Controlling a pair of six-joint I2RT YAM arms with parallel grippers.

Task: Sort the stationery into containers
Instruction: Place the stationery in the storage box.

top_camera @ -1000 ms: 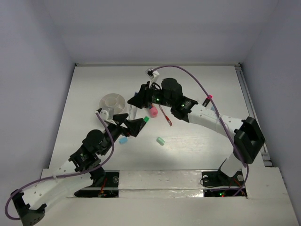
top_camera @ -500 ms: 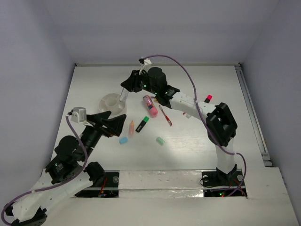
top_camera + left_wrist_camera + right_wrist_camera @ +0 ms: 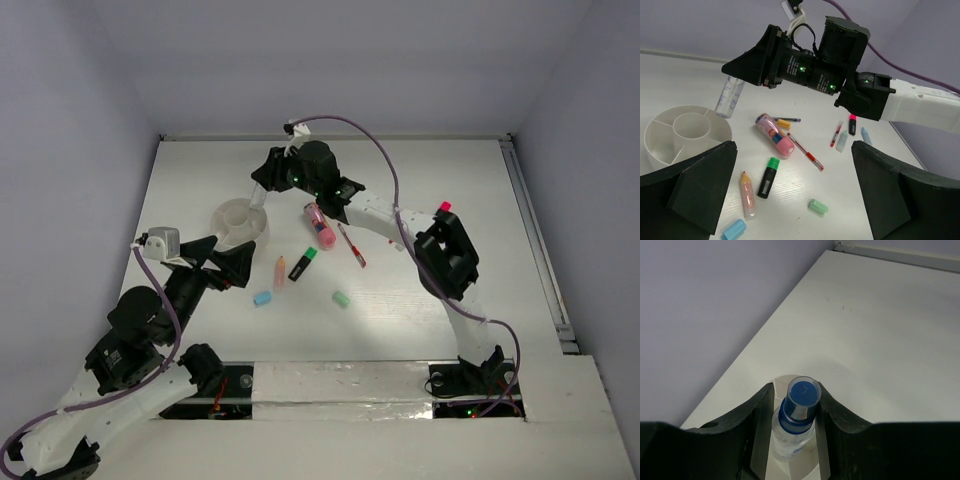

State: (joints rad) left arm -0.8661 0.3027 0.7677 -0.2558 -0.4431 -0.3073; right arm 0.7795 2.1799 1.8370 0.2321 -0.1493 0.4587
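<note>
Presently the right gripper [image 3: 262,190] is clamped on a blue-capped clear bottle [image 3: 799,412], held near upright over the far rim of the divided white container [image 3: 228,212]. The left gripper [image 3: 230,263] hangs spread wide, holding nothing, beside the container's near wall. A pink marker [image 3: 318,222] and a green highlighter [image 3: 304,262] lie to its right, apart from the wall.

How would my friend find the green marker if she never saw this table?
Find the round white cup on the left of the table. To its right, toward the arms, two short markers lie side by side. The green marker is the right-hand one: black body, bright green cap, next to the orange marker.
</note>
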